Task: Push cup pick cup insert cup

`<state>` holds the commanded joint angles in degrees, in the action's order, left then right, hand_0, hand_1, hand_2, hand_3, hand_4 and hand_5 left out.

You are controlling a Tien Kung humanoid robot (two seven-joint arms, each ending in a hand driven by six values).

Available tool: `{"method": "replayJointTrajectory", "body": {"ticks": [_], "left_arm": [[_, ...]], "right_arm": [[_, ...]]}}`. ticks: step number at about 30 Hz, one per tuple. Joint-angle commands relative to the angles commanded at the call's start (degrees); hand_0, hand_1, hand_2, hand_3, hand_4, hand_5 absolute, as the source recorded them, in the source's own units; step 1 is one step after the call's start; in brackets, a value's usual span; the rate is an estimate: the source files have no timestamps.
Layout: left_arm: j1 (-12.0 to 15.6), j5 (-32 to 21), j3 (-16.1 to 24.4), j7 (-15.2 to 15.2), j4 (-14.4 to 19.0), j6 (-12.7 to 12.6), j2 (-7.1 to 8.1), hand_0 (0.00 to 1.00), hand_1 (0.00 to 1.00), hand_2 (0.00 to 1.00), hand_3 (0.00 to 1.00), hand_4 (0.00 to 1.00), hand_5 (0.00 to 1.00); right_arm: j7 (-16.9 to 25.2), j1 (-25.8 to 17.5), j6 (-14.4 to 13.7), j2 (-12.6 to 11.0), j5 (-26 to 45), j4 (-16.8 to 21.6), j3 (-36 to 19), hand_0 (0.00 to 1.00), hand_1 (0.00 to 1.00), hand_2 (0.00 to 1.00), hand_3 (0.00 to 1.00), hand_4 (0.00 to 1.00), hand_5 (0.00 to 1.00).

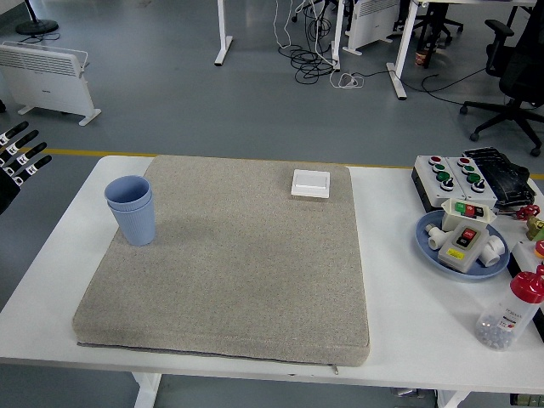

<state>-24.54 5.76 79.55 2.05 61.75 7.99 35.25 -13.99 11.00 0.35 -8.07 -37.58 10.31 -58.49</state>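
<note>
Poking in at the picture's left edge, around nine o'clock and off the table, the left hand (17, 157) shows part of its palm and its black-and-white fingers (28, 171), which are fanned apart and hold nothing. The right hand is out of view.

On the white table (399, 323) lies a large grey mat (238, 255) that covers most of the middle. At its ten o'clock corner stands the blue cup (132, 209), upright, with a second blue cup (130, 190) nested inside it so that two rims show one above the other; whether the inner cup holds anything cannot be told. The pair stands well apart from the left hand.

Toward twelve o'clock on the mat, near its far edge, lies a small white square box (310, 183), flat and closed.

At three o'clock, off the mat, sits a blue plate (429, 242). It holds a grey switch box (463, 238) with a red and a green button, and small white cylindrical parts (491, 248) lie beside that box on the plate. Just behind the plate, toward two o'clock, is a button panel (446, 174) with red and green buttons, and beside it a black object (501, 174) near the table's right edge.

At four o'clock, near the table's right edge, stands a clear bottle (508, 313) with a red cap, slightly tilted, with small dark pieces gathered in its bottom.
</note>
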Motion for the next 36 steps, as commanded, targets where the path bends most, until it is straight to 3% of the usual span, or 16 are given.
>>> {"method": "replayJointTrajectory", "body": {"ticks": [6, 9, 15, 26, 36], "left_arm": [[4.1, -14.5, 2.7, -1.6, 1.3, 0.7, -2.38, 0.776, 0.787, 0.834, 0.745, 0.603, 0.998], [5.5, -18.3, 2.8, -2.0, 1.6, 0.7, -3.25, 0.776, 0.787, 0.834, 0.745, 0.603, 0.998], [7.4, -17.3, 2.8, -2.1, 1.3, 0.7, -4.68, 0.776, 0.786, 0.833, 0.745, 0.605, 0.998], [10.0, -6.9, 1.8, -3.8, -0.6, -0.1, -6.8, 0.78, 0.787, 0.831, 0.744, 0.605, 0.998], [10.7, -5.5, 1.6, -3.9, -3.3, 0.2, -8.27, 0.78, 0.787, 0.83, 0.742, 0.605, 0.998]], "right_arm": [[0.2, 0.3, 0.0, 0.1, -0.7, 0.0, -0.8, 0.771, 0.71, 0.71, 0.614, 0.273, 0.554], [0.3, 0.2, 0.0, 0.2, -0.9, 0.0, -1.2, 0.771, 0.71, 0.71, 0.614, 0.273, 0.554], [0.3, 0.2, -0.1, 0.4, -1.4, 0.0, -1.5, 0.77, 0.71, 0.71, 0.614, 0.273, 0.555], [-0.1, -0.3, -0.2, 0.6, -2.2, 0.0, -1.8, 0.77, 0.71, 0.71, 0.613, 0.271, 0.558], [-0.4, -0.7, -0.2, 0.7, -2.9, 0.0, -1.8, 0.77, 0.709, 0.71, 0.613, 0.27, 0.557]]}}
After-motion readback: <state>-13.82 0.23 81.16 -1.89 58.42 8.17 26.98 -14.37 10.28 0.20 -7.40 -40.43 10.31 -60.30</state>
